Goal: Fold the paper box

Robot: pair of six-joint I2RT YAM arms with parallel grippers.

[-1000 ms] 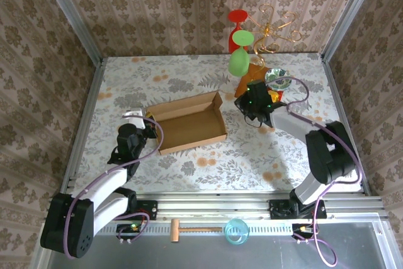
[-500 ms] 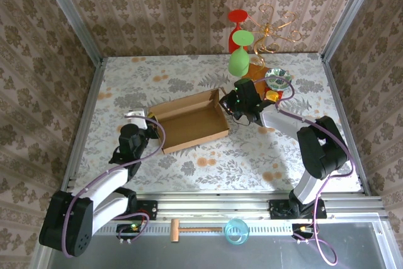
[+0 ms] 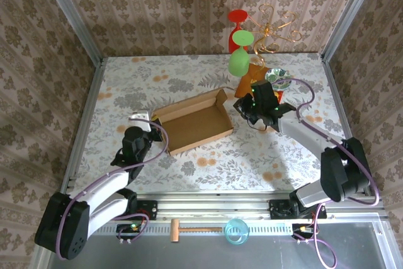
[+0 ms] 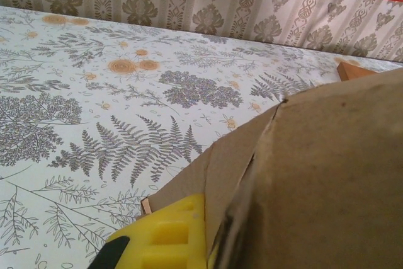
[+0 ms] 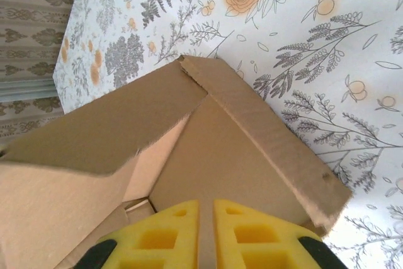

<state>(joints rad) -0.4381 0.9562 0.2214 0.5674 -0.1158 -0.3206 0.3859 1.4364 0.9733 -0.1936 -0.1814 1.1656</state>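
The paper box [image 3: 195, 127] lies open-topped in the middle of the top view, on the flowered table [image 3: 189, 77]. It is turned so that its right end sits a little higher in the frame than its left. Its walls stand up, and a flap rises at its upper right corner.

The left gripper [image 3: 143, 124] meets the box's left end, left of centre in the frame. It is closed. In the left wrist view one yellow finger pad [image 4: 167, 234] at the bottom edge lies flat against a cardboard wall of the paper box [image 4: 327, 174]. That wall covers the lower right of the frame and hides the other finger, so it appears clamped between the two.

The right gripper [image 3: 240, 110] is at the box's right end, just right of centre. In the right wrist view the right gripper [image 5: 206, 234] shows two yellow pads at the bottom middle, almost together with a thin slit between them. Cardboard colour shows in the slit, but whether anything is pinched there cannot be told. Past the pads lies an inside corner of the paper box [image 5: 227, 155], with a low wall running to the lower right and a tall panel on the left.

An orange-brown board [image 3: 250, 70] and a gold wire ornament [image 3: 274, 29] sit in the upper right of the top view. A wooden mallet [image 3: 195, 229] and a blue cup [image 3: 236, 231] lie along its bottom edge.
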